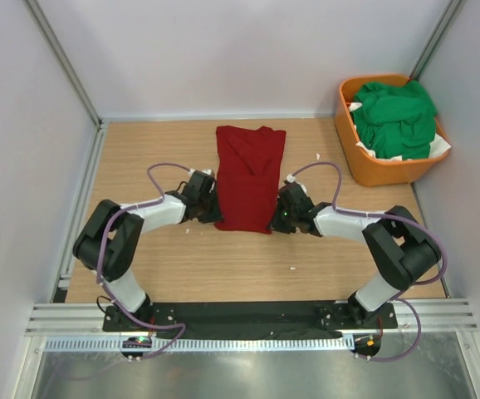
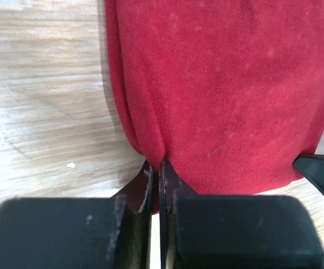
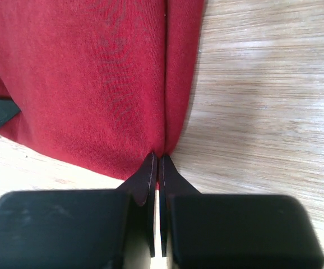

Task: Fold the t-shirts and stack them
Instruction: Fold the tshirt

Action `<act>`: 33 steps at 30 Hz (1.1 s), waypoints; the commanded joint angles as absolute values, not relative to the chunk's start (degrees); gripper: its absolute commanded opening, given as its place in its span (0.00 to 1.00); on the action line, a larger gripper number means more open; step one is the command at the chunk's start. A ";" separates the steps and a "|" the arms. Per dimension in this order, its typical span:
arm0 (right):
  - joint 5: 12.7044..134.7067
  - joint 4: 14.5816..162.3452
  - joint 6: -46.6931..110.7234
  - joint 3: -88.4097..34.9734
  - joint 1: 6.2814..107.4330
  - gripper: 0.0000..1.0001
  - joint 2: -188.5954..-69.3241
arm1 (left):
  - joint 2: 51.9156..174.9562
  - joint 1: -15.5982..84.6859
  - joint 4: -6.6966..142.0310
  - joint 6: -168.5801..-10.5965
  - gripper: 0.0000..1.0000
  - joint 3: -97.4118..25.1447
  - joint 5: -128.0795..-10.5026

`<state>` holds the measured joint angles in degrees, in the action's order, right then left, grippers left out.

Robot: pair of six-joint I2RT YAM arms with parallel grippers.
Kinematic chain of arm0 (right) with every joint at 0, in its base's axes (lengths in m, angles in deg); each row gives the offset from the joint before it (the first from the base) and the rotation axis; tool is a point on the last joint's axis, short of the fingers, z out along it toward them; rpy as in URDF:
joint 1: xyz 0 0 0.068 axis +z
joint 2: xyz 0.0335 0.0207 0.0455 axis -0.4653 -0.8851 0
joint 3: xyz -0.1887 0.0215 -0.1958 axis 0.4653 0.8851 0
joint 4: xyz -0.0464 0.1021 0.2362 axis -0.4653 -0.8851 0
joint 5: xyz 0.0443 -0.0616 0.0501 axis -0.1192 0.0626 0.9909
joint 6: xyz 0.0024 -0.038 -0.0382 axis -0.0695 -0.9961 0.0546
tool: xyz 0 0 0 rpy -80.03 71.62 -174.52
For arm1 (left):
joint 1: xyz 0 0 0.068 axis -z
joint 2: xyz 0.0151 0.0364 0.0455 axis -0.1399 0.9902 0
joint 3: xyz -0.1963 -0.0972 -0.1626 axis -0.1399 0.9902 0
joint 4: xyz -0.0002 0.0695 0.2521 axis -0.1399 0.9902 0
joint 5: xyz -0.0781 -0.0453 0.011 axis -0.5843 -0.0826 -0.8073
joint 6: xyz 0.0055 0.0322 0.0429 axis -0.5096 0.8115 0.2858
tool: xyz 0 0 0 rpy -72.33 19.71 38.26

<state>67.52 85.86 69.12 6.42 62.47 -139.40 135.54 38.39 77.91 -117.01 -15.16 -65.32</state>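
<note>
The dark red t-shirt lies on the wooden table, folded lengthwise into a narrow strip running away from the arms. My left gripper is shut on its near left corner, pinching a fold of red cloth between its fingertips. My right gripper is shut on the near right corner. Both grippers sit low at the shirt's near hem. Bright green t-shirts lie bunched in the orange basket at the back right.
The orange plastic basket stands at the back right corner against the wall. White walls and metal rails enclose the table on the left, back and right. Small white specks lie on the wood.
</note>
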 commanded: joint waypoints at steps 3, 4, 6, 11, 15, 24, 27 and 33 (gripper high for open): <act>66.42 78.79 68.71 8.83 63.85 0.01 -135.96 | 131.47 41.17 87.59 -119.05 0.00 -12.74 -62.98; 66.33 77.99 68.88 9.10 64.11 0.01 -133.16 | 129.20 41.79 88.83 -119.40 0.00 -12.48 -62.35; 64.15 75.72 69.67 10.15 65.69 0.01 -129.99 | 126.20 43.89 91.55 -120.80 0.00 -11.26 -61.30; 60.89 70.87 75.45 12.35 72.01 0.01 -119.10 | 115.14 50.48 97.97 -125.90 0.00 -8.97 -56.73; 56.76 65.61 81.69 13.41 80.10 0.01 -111.10 | 106.78 55.23 104.04 -130.38 0.00 -8.09 -53.74; 44.28 53.13 83.23 2.97 87.50 0.01 -104.91 | 94.72 57.79 120.82 -132.86 0.04 -15.80 -45.23; 37.43 47.78 79.44 -5.47 87.23 0.01 -109.21 | 95.94 57.53 124.77 -129.36 0.09 -22.22 -40.22; 38.00 47.56 68.81 -15.77 78.64 0.01 -119.50 | 104.37 53.76 123.48 -121.18 0.12 -33.56 -38.96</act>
<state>41.71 50.30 75.57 -12.53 82.49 -117.18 100.86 56.01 121.69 -126.74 -29.42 -43.12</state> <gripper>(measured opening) 0.039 0.121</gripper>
